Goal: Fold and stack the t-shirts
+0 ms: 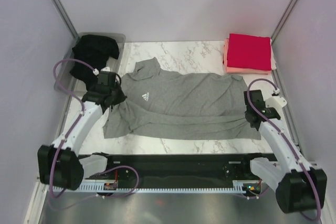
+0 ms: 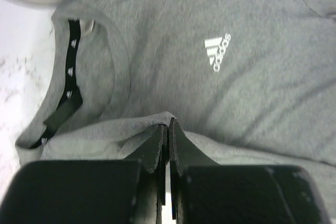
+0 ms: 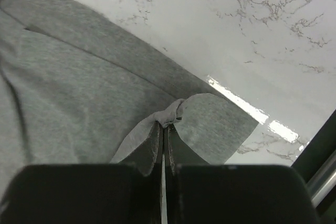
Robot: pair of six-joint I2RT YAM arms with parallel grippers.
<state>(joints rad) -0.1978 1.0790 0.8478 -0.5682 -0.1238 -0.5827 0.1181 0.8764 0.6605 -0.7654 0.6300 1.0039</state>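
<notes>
Your grey tee (image 1: 184, 103) lies spread sideways across the middle of the table (image 1: 202, 51), collar (image 2: 115, 61) to the left and logo (image 2: 218, 51) facing up. Your left gripper (image 2: 168, 129) is pinched tight on a ridge of its cloth just beside the collar. Your right gripper (image 3: 164, 127) is pinched tight on a bunched corner at the hem end. In the far right corner, a red tee (image 1: 249, 50) sits folded on a pink tee (image 1: 247, 70). A black tee (image 1: 93, 52) lies crumpled in the bin (image 1: 122, 37), far left. By the look of it, two are done, one is in hand and one is untouched.
</notes>
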